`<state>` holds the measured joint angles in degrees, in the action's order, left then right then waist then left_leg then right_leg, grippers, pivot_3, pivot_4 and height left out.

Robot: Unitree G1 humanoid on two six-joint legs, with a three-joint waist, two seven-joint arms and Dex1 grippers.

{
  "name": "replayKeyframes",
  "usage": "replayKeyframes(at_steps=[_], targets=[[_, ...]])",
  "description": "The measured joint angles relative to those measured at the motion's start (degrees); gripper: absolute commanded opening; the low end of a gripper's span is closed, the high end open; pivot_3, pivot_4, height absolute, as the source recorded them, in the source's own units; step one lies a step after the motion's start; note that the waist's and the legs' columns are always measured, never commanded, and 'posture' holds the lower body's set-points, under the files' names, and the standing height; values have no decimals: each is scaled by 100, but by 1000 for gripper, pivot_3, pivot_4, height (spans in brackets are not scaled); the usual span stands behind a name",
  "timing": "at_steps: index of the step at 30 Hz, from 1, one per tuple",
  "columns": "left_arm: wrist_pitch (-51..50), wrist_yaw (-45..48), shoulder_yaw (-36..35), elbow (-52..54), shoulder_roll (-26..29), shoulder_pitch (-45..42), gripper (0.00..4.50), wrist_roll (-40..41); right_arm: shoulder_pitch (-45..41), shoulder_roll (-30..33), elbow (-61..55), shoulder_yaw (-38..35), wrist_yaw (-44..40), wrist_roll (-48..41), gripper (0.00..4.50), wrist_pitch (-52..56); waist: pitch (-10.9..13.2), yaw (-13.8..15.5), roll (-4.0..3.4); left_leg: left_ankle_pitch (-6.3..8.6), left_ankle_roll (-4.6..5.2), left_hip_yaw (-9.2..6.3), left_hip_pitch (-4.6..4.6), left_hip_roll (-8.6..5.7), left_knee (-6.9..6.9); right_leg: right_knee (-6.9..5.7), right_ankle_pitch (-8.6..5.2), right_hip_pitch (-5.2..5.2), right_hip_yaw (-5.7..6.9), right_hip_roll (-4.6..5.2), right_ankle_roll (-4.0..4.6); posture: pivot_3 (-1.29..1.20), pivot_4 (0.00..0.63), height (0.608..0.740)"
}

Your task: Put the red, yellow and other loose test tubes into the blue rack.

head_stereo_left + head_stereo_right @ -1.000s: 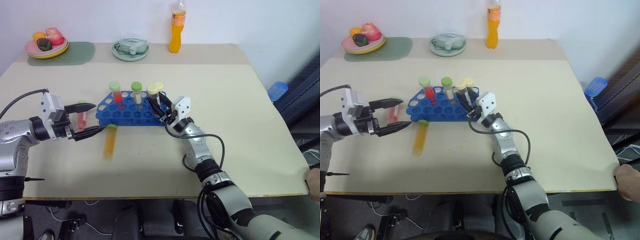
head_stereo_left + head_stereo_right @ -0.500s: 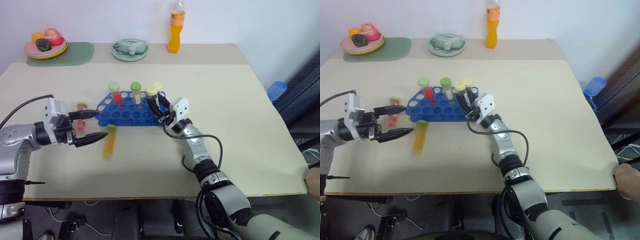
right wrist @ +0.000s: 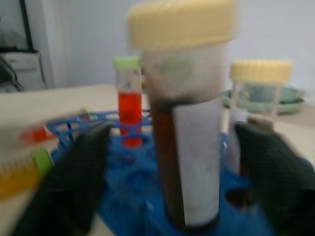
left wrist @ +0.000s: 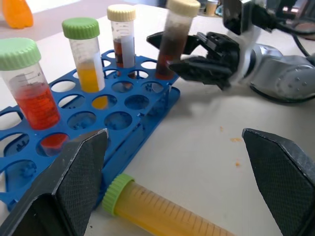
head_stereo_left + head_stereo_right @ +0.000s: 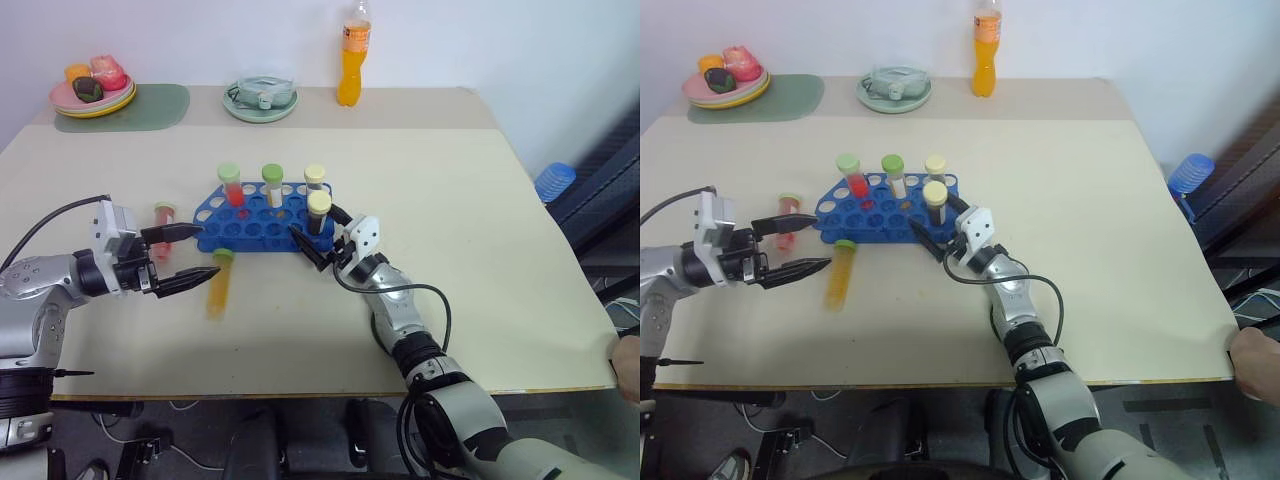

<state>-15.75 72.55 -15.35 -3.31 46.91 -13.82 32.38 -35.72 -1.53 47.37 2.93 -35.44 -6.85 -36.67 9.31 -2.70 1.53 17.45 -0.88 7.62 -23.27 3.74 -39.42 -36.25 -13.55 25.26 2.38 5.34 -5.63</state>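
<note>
1. Test tubes first: the dark brown tube (image 5: 319, 212) with the pale yellow cap stands upright in a hole at the right end of the blue rack (image 5: 262, 222), on the near row.
2. Three more tubes are standing in the rack's second row from the back: a red one with a green cap (image 5: 231, 184), a yellow-orange one with a green cap (image 5: 273, 185), and another brown one with a pale yellow cap (image 5: 315, 180).
3. Loose ones: a yellow-orange tube (image 5: 218, 282) with a green cap lies flat on the table (image 5: 480, 220) just in front of the rack's left end, and a small red tube (image 5: 163, 228) sits off the rack's left side.
4. Right gripper (image 5: 322, 235) is spread wide, one finger on each side of the dark brown tube and neither one squeezing it. So that tube is let go, standing on its own.
5. Left gripper (image 5: 180, 258) is wide open too, holding nothing, hovering just left of the lying yellow-orange tube with the small red tube near its upper finger.
6. Back edge of the table has an orange drink bottle (image 5: 353, 55), a pale green dish (image 5: 261, 98) and a plate of fruit (image 5: 93, 88) on a green mat.
</note>
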Motion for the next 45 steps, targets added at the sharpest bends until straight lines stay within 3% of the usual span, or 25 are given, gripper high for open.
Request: replayKeyframes(at_steps=[6,18,24,29,34,45], targets=[[-613,-642,-169,324,-110,115,4500,279,568,587,-1081,65,58,174,4480,212,0,13,0,0,0,-2,-1,0,1,0,0,-1,0,1,0,0,150,740],[-1461,-1869,-446,1329,-136,899,4500,431,1987,2040,-4322,167,-376,-62,4480,2512,0,31,0,0,0,-6,1,0,1,4,0,-1,-1,2,1,0,150,740],[-3557,-3693,-628,2509,-89,1289,4500,509,3040,3379,-6041,-84,-1252,-935,4480,3786,-2,118,5,2,4,-13,4,-2,5,10,-1,-9,-1,4,1,0,150,740],[-5866,-4643,-829,2930,-94,196,4500,1335,3177,3770,-6575,-247,-1558,-1337,4480,4219,-2,195,9,17,28,-12,78,-4,17,17,-1,-74,-2,1,4,0,150,740],[-7470,-5282,-801,2860,-277,-1036,4500,1782,3070,3834,-6597,-344,-1554,-1381,4480,4390,-3,200,11,4,4,-12,85,-10,19,20,-1,-83,-4,1,3,0,150,740],[-7628,-8064,256,1638,-438,-1892,4500,3395,3220,4244,-7323,-648,-2106,-2278,4480,4887,-3,212,18,2,2,-27,86,-11,20,19,-1,-83,-6,5,4,0,150,740]])
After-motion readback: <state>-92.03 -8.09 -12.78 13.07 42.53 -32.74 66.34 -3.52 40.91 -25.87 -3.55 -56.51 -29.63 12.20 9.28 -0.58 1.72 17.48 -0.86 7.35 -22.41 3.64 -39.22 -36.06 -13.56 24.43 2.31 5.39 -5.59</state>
